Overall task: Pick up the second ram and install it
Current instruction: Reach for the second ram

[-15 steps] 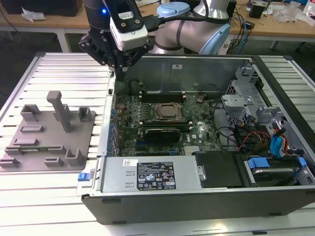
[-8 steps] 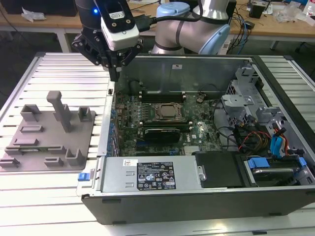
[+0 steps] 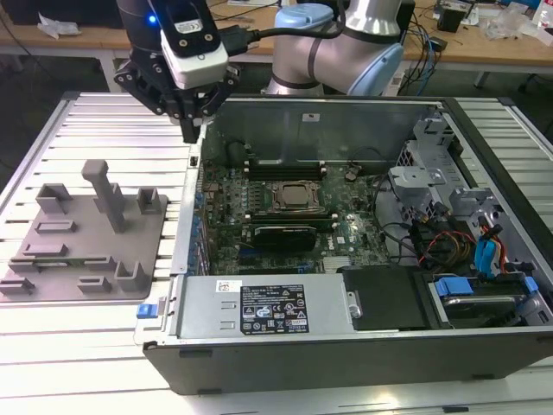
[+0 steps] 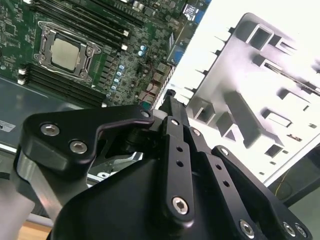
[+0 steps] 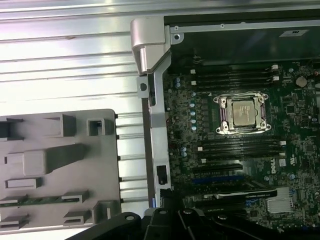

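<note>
The open computer case [image 3: 346, 363] lies on its side and I can look down into it. Inside is the green motherboard [image 3: 346, 233], with the processor socket [image 3: 292, 197] about in the middle and long black memory slots [image 5: 235, 80] on both sides of the socket. At the end of the case toward the exterior view's right there is a bundle of cables [image 3: 432, 242] and a drive bay with blue tabs [image 3: 458, 290]. Along the near wall of the case sits the grey power supply [image 3: 259, 307], with a label on it.

Beside the case, toward the exterior view's left, lies a grey fixture tray [image 3: 147, 251] with small holders and one tall post [image 3: 108, 194]. The second ram [image 5: 35, 200] stands on its long edge in this tray, between two holders on the tray's near side, as the first wrist view shows. It is well apart from the gripper.

The gripper [image 3: 192, 134] hangs above the far corner of the case, over the wall next to the tray. Its fingers [image 4: 172, 130] come together at the tip and nothing is held between them. The silver and light-blue arm [image 3: 346, 43] reaches in from behind the case.

The case and the tray rest on a table of metal slats [image 3: 104, 130]. Behind the case stand wooden benches [image 3: 484, 47] with cables and small parts.
</note>
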`<state>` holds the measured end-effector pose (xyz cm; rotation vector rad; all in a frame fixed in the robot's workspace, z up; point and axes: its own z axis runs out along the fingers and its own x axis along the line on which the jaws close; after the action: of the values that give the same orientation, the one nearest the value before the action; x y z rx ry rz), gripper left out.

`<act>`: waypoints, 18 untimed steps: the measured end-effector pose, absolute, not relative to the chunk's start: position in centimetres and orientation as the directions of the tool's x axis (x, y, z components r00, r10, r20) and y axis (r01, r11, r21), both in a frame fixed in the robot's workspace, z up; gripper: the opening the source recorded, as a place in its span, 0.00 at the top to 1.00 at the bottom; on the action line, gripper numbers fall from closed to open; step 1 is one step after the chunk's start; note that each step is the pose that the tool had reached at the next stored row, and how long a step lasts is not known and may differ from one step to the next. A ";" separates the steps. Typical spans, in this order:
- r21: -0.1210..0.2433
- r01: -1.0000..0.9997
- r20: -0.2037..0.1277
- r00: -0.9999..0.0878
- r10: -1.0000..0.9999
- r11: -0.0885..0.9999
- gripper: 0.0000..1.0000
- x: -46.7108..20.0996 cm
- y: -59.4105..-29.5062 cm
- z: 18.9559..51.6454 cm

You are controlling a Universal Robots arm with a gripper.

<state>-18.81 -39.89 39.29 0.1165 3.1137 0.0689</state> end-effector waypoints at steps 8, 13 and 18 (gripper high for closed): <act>0.045 0.074 -0.023 -0.997 0.075 0.996 0.92 -20.6 -39.9 39.3; 0.045 0.074 -0.023 -0.997 0.075 0.996 0.92 -21.5 -39.9 39.3; 0.045 0.074 -0.023 -0.997 0.075 0.996 0.92 -22.3 -39.9 39.3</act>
<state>-22.31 -39.89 39.30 0.1164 3.1137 0.0688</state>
